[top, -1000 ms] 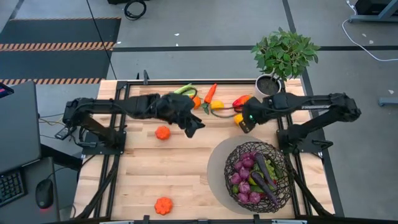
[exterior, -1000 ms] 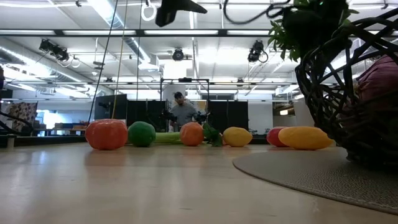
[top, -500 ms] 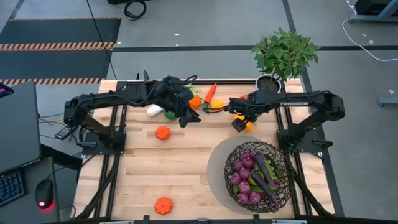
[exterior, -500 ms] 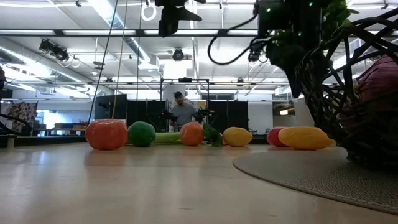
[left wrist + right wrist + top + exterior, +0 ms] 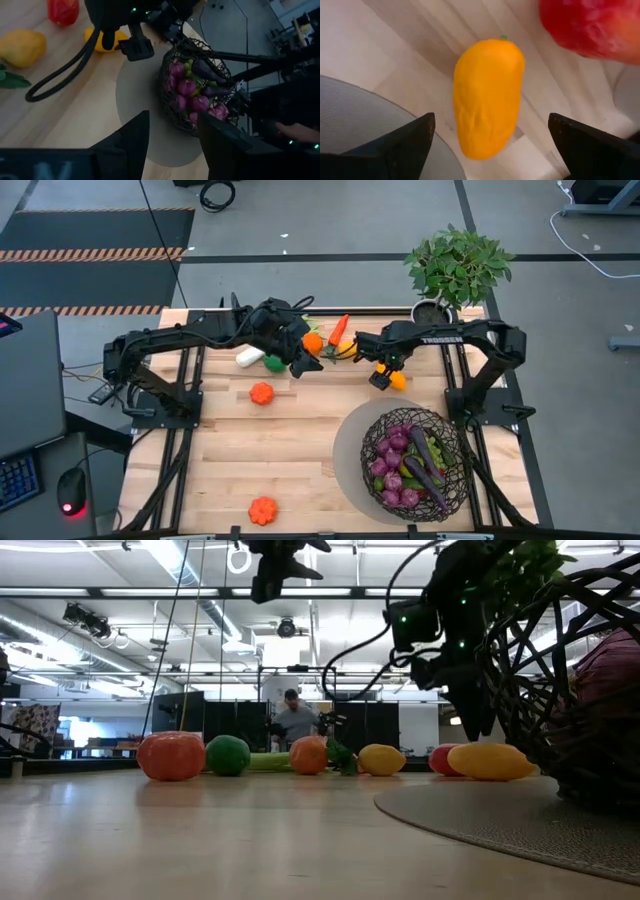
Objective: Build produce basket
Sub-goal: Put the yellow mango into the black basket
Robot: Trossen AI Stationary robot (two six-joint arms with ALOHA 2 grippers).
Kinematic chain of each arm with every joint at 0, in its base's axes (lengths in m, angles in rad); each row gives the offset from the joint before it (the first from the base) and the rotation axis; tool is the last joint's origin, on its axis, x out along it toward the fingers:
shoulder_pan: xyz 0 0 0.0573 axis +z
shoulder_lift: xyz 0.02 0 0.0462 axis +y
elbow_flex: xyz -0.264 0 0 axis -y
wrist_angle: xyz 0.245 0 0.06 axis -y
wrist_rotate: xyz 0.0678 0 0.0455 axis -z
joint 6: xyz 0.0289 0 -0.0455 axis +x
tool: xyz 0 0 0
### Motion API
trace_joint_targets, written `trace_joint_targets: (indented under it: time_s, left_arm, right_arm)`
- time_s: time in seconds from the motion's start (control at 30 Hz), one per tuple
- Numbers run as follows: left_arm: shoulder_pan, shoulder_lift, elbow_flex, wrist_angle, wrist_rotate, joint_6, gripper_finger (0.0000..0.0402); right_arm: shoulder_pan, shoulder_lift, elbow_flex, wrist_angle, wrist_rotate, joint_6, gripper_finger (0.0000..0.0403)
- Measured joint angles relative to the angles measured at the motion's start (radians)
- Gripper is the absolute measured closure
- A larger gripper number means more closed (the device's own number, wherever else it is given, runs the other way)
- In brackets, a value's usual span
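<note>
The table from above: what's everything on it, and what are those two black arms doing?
basket: one, dark brown wire, near right on a round grey mat, holding purple and green produce
small pumpkins: two, orange, one mid-left, one at the near edge
yellow-orange pepper: one, far side, lying on the wood
carrot: one, orange, far edge
potted plant: one, green, far right corner
right gripper: above the pepper, jaws open
left gripper: raised over the far-side produce, empty
</note>
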State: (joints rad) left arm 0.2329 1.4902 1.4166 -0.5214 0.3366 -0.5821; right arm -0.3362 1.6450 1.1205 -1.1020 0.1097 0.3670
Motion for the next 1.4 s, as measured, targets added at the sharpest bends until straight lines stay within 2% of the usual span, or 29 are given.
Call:
trace_joint_targets:
  time_s: [0.27,0.43,0.6,0.73,0.93,1.27,1.4]
  left_arm:
    - [0.000,0.000,0.000,0.002,-0.002,-0.044,0.0230]
    - [0.000,0.000,0.000,0.005,-0.003,-0.059,0.0230]
    - [0.000,0.000,0.000,0.017,-0.068,-0.066,0.0230]
    - [0.000,0.000,0.000,0.037,-0.090,-0.080,0.0230]
    - [0.000,0.000,0.000,0.037,-0.091,-0.087,0.0230]
    - [0.000,0.000,0.000,0.038,-0.101,-0.088,0.0230]
    - [0.000,0.000,0.000,0.038,-0.109,-0.086,0.0230]
  right_arm:
    - [-0.074,0.040,-0.001,0.063,-0.040,-0.048,0.0006]
    - [-0.112,0.080,-0.002,0.090,-0.108,-0.057,0.0007]
    - [-0.121,0.121,-0.004,0.096,-0.171,-0.064,0.0007]
    - [-0.112,0.136,-0.004,0.126,-0.173,-0.083,0.0016]
    - [-0.105,0.139,-0.004,0.103,-0.203,-0.140,0.0059]
    - [-0.105,0.139,-0.004,0.009,-0.200,-0.187,0.0154]
    - [-0.101,0.135,-0.004,-0.013,-0.206,-0.186,0.0164]
